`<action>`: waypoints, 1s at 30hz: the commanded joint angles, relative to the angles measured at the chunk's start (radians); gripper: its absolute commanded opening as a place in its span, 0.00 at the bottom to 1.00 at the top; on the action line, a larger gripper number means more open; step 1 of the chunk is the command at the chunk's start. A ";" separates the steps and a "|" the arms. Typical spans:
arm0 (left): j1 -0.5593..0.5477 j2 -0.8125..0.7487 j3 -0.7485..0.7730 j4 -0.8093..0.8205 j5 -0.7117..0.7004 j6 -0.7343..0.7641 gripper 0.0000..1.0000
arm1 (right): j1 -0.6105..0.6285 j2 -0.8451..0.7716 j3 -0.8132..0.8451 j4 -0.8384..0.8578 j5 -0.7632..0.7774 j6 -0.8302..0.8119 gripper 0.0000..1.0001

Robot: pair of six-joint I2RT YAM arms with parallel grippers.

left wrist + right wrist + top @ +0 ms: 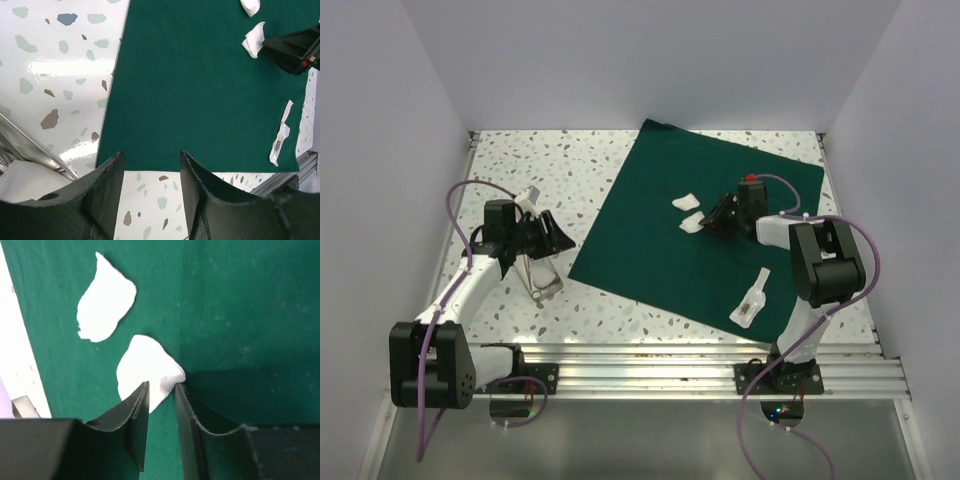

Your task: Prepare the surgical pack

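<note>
the dark green drape [650,235] is spread flat and a bit skewed on the speckled counter [550,160]. it's matte woven cloth, soft and floppy, so i'd guess it wrinkles and drags if you pull from the middle, better to take a corner or edge. right fingers [135,410] are nearly closed, pinching the bunched corner of a white gauze pad [142,372] lying on the drape. a second pad [105,305] sits near it, not touching. gauze looks feather-light and limp, so a gentle edge pinch should do. left fingers [107,185] are about half open with nothing in them, over the counter by the drape's left corner. the small steel tray [542,278] is off the cloth right beside them: rigid, shiny, probably slippery, so grab the rim. a flat sealed instrument pouch [750,300] lies at the drape's near-right edge.
</note>
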 commanded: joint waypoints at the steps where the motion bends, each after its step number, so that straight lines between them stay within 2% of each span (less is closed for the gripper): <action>1: -0.003 0.004 0.029 0.053 0.024 0.005 0.52 | -0.013 0.042 -0.009 0.021 0.075 0.017 0.31; 5: -0.003 0.012 0.029 0.053 0.024 0.008 0.51 | -0.022 0.068 0.019 0.024 0.074 0.026 0.24; 9: -0.003 0.024 0.029 0.061 0.030 0.009 0.52 | -0.028 0.093 0.043 0.028 0.064 0.029 0.23; 12: -0.003 0.032 0.031 0.064 0.034 0.009 0.51 | -0.030 0.107 0.058 0.033 0.052 0.024 0.08; 13: -0.003 0.033 0.031 0.064 0.034 0.009 0.51 | -0.031 0.108 0.065 0.033 0.043 0.023 0.00; 23: -0.005 0.055 0.020 0.087 0.050 0.008 0.51 | -0.024 -0.080 0.052 0.087 -0.083 0.026 0.00; 30: -0.009 0.056 0.020 0.098 0.056 -0.001 0.51 | -0.016 -0.061 0.112 0.133 -0.055 0.093 0.00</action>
